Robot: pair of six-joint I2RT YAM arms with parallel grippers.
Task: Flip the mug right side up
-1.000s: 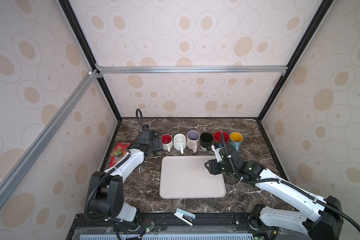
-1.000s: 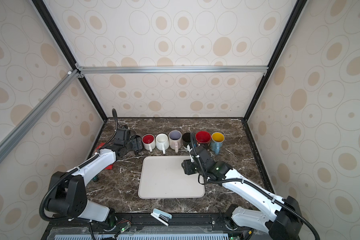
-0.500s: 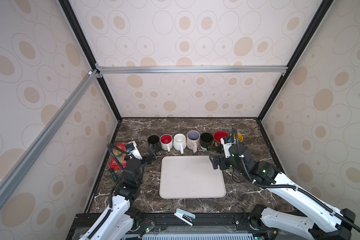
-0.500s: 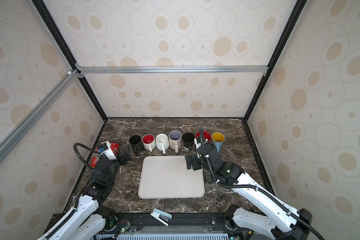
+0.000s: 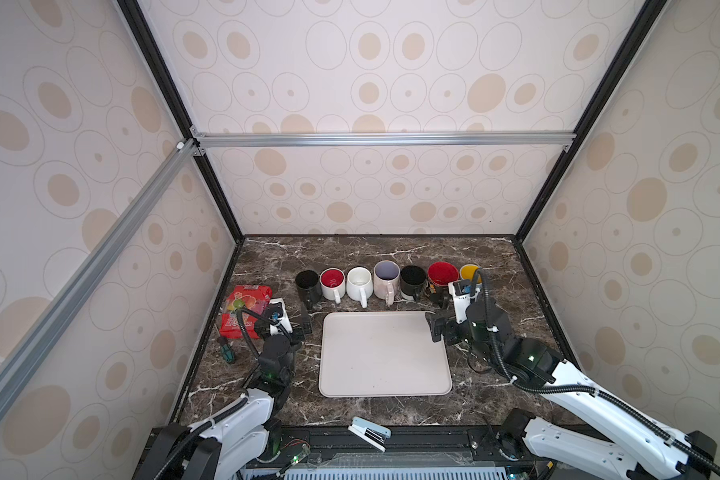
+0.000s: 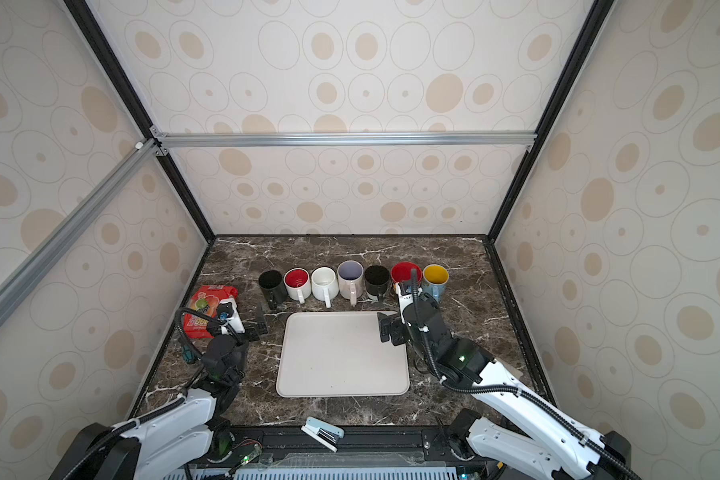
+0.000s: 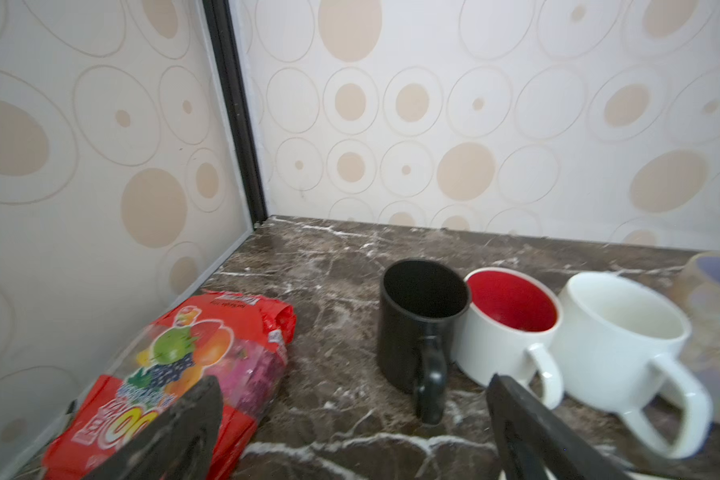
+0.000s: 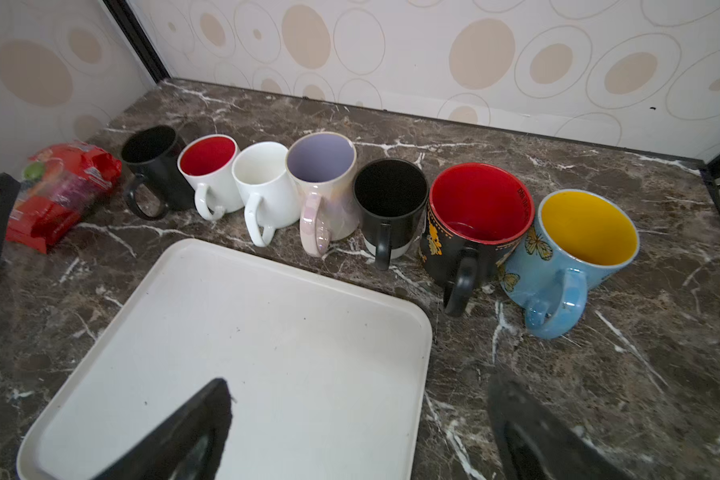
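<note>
Mugs [image 5: 385,279] upright in row behind tray [image 5: 383,357]

We see a cream rectangular plastic tray [image 5: 383,357] flat on the dark brown marble tabletop [image 5: 391,249]. Beside the left wall we find a red fruit-candy bag [image 5: 242,303], with a green-handled screwdriver [image 5: 226,351] just in front.

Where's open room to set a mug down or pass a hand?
The tray is bare, though the right gripper hangs at its far right corner. A bare strip of table runs between the mugs and the back wall. Crowded: the mugs stand nearly touching, and the snack bag and left gripper fill the left side.
</note>
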